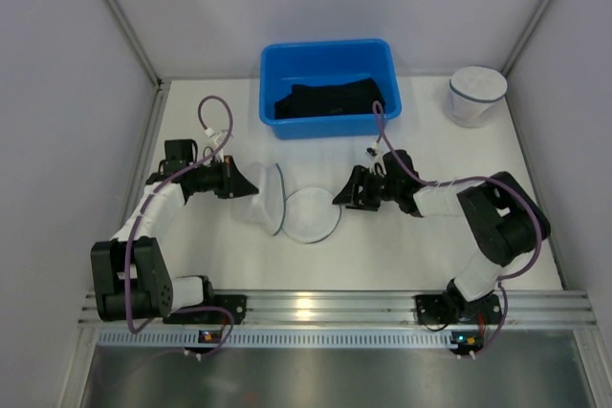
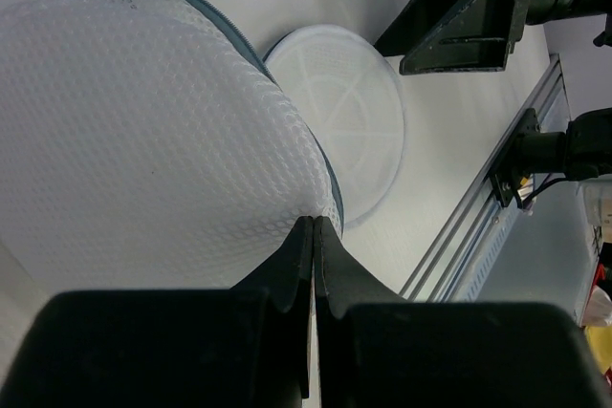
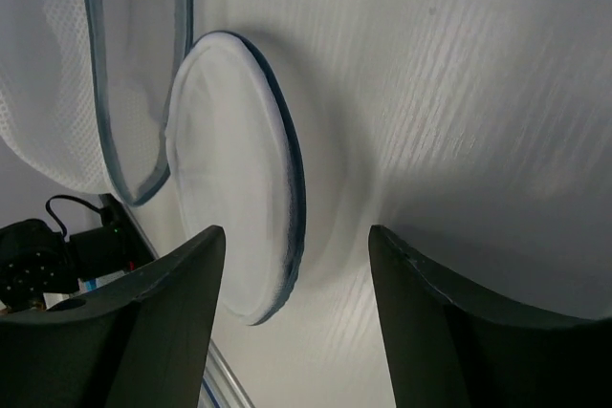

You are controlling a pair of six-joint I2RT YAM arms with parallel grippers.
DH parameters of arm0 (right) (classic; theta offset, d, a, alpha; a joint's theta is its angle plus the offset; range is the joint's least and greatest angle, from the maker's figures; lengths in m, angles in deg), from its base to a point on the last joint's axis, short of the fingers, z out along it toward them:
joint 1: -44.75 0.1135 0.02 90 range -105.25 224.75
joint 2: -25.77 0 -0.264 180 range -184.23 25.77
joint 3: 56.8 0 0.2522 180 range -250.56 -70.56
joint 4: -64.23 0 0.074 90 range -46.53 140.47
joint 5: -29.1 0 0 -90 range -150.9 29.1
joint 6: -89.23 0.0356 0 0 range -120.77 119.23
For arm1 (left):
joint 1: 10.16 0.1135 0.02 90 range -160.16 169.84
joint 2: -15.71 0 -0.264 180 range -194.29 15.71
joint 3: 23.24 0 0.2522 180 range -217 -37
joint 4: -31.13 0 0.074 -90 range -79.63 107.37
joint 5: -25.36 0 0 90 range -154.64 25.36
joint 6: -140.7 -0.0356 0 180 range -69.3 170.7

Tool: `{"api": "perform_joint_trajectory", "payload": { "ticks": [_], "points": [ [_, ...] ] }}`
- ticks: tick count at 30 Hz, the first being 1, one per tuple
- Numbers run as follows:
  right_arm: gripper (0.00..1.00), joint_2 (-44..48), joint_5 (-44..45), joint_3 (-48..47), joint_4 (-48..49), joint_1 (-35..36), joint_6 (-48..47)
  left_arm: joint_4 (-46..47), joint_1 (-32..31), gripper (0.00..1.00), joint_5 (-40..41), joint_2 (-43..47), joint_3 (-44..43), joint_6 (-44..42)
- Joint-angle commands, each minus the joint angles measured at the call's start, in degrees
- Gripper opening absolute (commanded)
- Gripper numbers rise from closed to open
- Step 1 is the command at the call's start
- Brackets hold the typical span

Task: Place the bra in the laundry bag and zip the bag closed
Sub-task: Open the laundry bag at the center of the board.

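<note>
**Item 1 – bra** [image 1: 330, 100]. Count: one. A black garment lying crumpled in the blue bin [image 1: 325, 49] at the far middle of the table [image 1: 402, 250]. It fills most of the bin floor. No gripper touches it, and it is well apart from the bag.

**Item 2 – laundry bag** [image 1: 258, 200]. Count: one in use. White honeycomb mesh with a grey-blue zip band round its mouth. It lies on its side left of centre, with the mouth turned right. Its round lid flap [image 1: 311, 217] is unzipped and lies flat on the table just right of the mouth. The left wrist view shows the mesh body [image 2: 143, 140] bulging, with the lid [image 2: 349, 112] beyond it.

**Item 3 – left gripper** [image 2: 314, 228]. Jaws clenched, fingers meeting with no gap, pinching the bag's mesh on the body, left of the zip band. In the top view it sits [image 1: 241, 183] at the left end of the bag.

**Item 4 – right gripper** [image 1: 342, 196]. Jaws released and standing well apart. It hovers at the right edge of the lid and grasps nothing. In its own wrist view [image 3: 296, 236] the lid's rim [image 3: 229, 198] shows in the gap between the two fingers.

**Item 5 – second mesh bag** [image 1: 476, 95]. Count: one. White, upright, at the far right corner.

**Totals:** two arms, two mesh bags, one bin, one bra.
</note>
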Motion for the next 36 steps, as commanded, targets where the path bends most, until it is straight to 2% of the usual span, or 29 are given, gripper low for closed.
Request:
{"api": "perform_joint_trajectory", "payload": {
  "ticks": [1, 4, 6, 7, 8, 9, 10, 11, 15, 18, 24, 25, 26, 28, 32, 36],
  "points": [
    [0.63, -0.17, -3.25, 1.35, 7.17, 2.59, 2.07, 1.18, -0.23, 0.0, -0.11, 0.15, -1.01, -2.22],
    [0.59, -1.94, -3.6, 0.91, 8.33, 4.18, 0.94, 1.18, -0.23, 0.0, -0.2, 0.41, -0.75, -2.49],
    [0.47, -3.78, -4.39, 0.21, 8.5, 4.35, 0.93, 1.18, -0.32, 0.0, -0.28, 0.41, -0.75, -2.23],
    [0.4, -3.96, -4.92, -0.14, 8.77, 4.18, 0.85, 1.18, -0.23, 0.0, -0.46, 0.76, -0.66, -2.14],
    [0.23, -3.96, -5.88, -0.41, 8.85, 3.92, 0.84, 1.18, -0.23, 0.0, -0.55, 0.94, -0.57, -2.14],
    [0.12, -3.79, -6.67, -1.02, 9.03, 3.31, 1.11, 1.18, -0.23, 0.0, -0.98, 1.11, -0.23, -2.14],
    [0.03, -2.74, -8.42, -1.29, 8.94, 2.86, 1.2, 1.18, -0.23, 0.0, -1.33, 1.46, -0.14, -2.14],
    [0.0, -1.78, -9.05, -1.46, 7.9, 2.25, 1.11, 1.18, -0.14, 0.0, -1.6, 1.55, -0.05, -2.14],
    [0.0, 5.34, -12.65, -1.29, 3.08, -3.97, -0.65, 1.18, 1.0, 0.0, -4.49, 1.47, -1.27, -2.22],
    [0.0, 11.4, -17.92, -0.59, -0.97, -9.16, -1.26, 1.18, 1.79, 0.0, -3.63, 0.07, -1.98, -2.84],
    [0.0, 25.46, -22.15, -0.94, -11.52, -12.61, -6.62, 7.33, 1.44, 0.0, 0.59, -7.22, -1.37, 1.18],
    [0.0, 27.31, -21.8, -0.94, -13.88, -12.61, -7.06, 7.86, 1.18, 0.05, 1.2, -9.5, -1.63, 1.64],
    [0.0, 27.59, -21.28, -1.29, -15.91, -12.52, -8.63, 8.3, 0.92, 0.27, 1.99, -11.0, -1.98, 2.16],
    [0.0, 26.54, -19.7, -1.73, -20.39, -12.61, -11.27, 9.18, 0.47, 0.41, 1.91, -14.08, -3.21, 4.1],
    [0.0, 24.16, -17.93, -2.87, -19.98, -12.96, -10.24, 9.62, 0.47, 0.46, 4.11, -13.31, -4.53, 5.25],
    [0.0, 21.18, -15.3, -4.54, -20.49, -12.79, -10.93, 9.62, 0.48, 0.48, 3.94, -7.6, -4.35, 4.63]
  ]
}}
